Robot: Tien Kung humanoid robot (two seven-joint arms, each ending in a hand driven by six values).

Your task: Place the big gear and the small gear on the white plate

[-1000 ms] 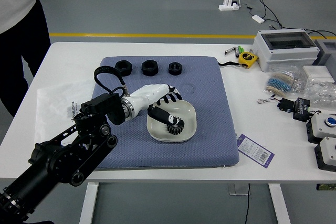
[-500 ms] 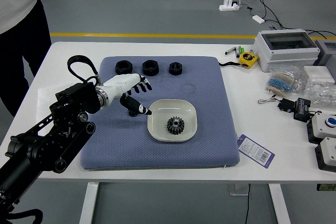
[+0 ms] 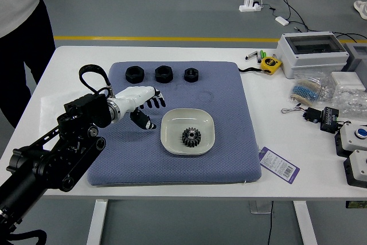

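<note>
One black gear (image 3: 191, 137) lies inside the white plate (image 3: 187, 115), a little below its middle. To the left of the plate is my left hand (image 3: 155, 113), over the blue mat, with fingers and thumb spread apart. A dark toothed shape, likely the other gear (image 3: 151, 125), shows at the thumb's tip, mostly hidden by the thumb; its size and whether it touches the hand cannot be told. My right hand is out of view.
Three black nuts (image 3: 163, 74) line the back of the blue mat (image 3: 229, 159). A tape measure (image 3: 270, 65), a grey-white box (image 3: 312, 53), bagged parts and switch boxes stand to the right. A label card (image 3: 279, 164) overlaps the mat's right edge. A person stands at the far left.
My left hand has moved left from over the plate, uncovering the gear in it. Since half a second ago, the thumb has shifted slightly left, nearer the dark toothed shape.
</note>
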